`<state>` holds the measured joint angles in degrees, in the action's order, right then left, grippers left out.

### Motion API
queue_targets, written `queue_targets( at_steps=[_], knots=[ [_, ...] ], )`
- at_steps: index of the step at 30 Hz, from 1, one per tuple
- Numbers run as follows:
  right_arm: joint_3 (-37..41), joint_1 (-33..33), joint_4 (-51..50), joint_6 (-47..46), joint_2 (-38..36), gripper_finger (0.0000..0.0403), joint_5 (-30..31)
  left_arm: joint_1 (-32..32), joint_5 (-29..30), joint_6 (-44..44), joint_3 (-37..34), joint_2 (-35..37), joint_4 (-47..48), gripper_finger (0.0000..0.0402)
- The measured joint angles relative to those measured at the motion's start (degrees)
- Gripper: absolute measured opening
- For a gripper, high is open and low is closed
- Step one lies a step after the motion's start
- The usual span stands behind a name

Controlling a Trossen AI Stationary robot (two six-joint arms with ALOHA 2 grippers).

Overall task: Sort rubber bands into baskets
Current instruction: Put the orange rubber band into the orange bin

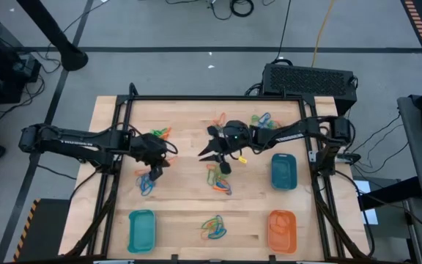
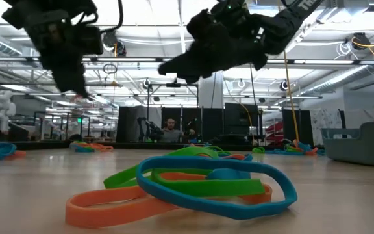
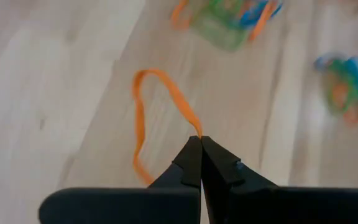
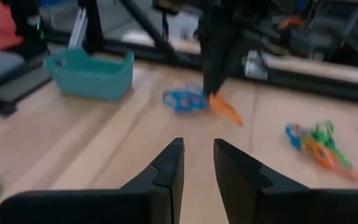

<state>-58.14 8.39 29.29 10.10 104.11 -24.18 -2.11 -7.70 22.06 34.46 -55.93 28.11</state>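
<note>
My left gripper (image 1: 154,167) hangs over the table's left half, shut on an orange rubber band (image 3: 143,118). My right gripper (image 4: 197,152) hovers near the table's middle (image 1: 212,158), open, with nothing between its fingers. Loose piles of orange, green and blue rubber bands lie flat on the wood (image 1: 220,180) (image 1: 212,229) (image 1: 146,183) (image 1: 262,119). One teal basket (image 1: 141,229) stands near left, another teal basket (image 1: 283,171) right of centre, and an orange basket (image 1: 282,229) near right. My left gripper pinches one strand of the orange band's loop (image 3: 197,129) between its two fingertips (image 3: 190,152). The fingers slant down from the table's left side. The band hangs slack below them (image 4: 225,111); I cannot tell whether its lower end rests on the wood.
The dark metal frame (image 1: 196,98) runs around the wooden table. A blue-and-orange pile (image 4: 184,99) lies right under the left gripper. Bare wood lies between the piles and one pile lies between the two near baskets (image 1: 182,235).
</note>
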Motion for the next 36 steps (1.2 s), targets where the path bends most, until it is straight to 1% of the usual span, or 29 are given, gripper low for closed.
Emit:
queue_targets(
  at_steps=[3, 6, 7, 10, 12, 16, 19, 23, 27, 31, 36],
  knots=[
    [-1.2, -0.8, 3.7, -0.4, 2.0, 0.0080, 0.4, 0.0, -0.5, -1.1, 0.0, -0.3, -4.6, 0.0001],
    [-4.0, -1.8, 3.2, 0.9, 3.5, 0.0086, 0.7, 0.0, -1.0, -1.9, 0.0, -0.6, -7.5, 0.0001],
    [-4.9, -2.3, 2.1, 1.9, 4.0, 0.0092, 1.1, 0.0, -1.0, -1.9, 0.0, -0.5, -8.6, 0.0001],
    [-8.2, -3.7, -1.1, 5.1, 6.1, 0.0120, 5.4, 0.0, -1.1, -2.1, 0.0, -0.5, -11.0, 0.0001],
    [-10.2, -4.4, -2.4, 6.6, 7.5, 0.0140, 7.1, 0.0, -1.1, -2.8, 0.0, -0.5, -12.3, 0.0000],
    [-12.8, -5.0, -2.7, 7.5, 8.5, 0.0171, 7.7, 0.0, -1.9, -3.0, 0.0, -0.5, -12.8, 0.0000],
    [-13.3, -5.1, -3.0, 8.9, 9.0, 0.0181, 7.7, 0.3, -2.9, -3.0, 0.0, -0.5, -12.8, 0.0000],
    [-13.3, -5.1, -3.4, 10.6, 9.1, 0.0180, 7.6, 0.8, -3.0, -3.1, 0.0, -0.5, -13.4, 0.0000],
    [-13.3, -5.1, -3.6, 11.4, 9.3, 0.0168, 7.7, 0.8, -3.6, -3.3, 0.0, -0.5, -14.7, 0.0000],
    [-13.3, -5.1, -3.8, 11.6, 9.3, 0.0149, 7.6, 0.8, -4.1, -3.5, 0.0, -0.5, -16.3, 0.0000],
    [-13.3, -5.1, -4.1, 11.7, 9.3, 0.0113, 7.6, 0.8, -4.1, -3.5, 0.0, -0.5, -15.9, 0.0000]
  ],
)
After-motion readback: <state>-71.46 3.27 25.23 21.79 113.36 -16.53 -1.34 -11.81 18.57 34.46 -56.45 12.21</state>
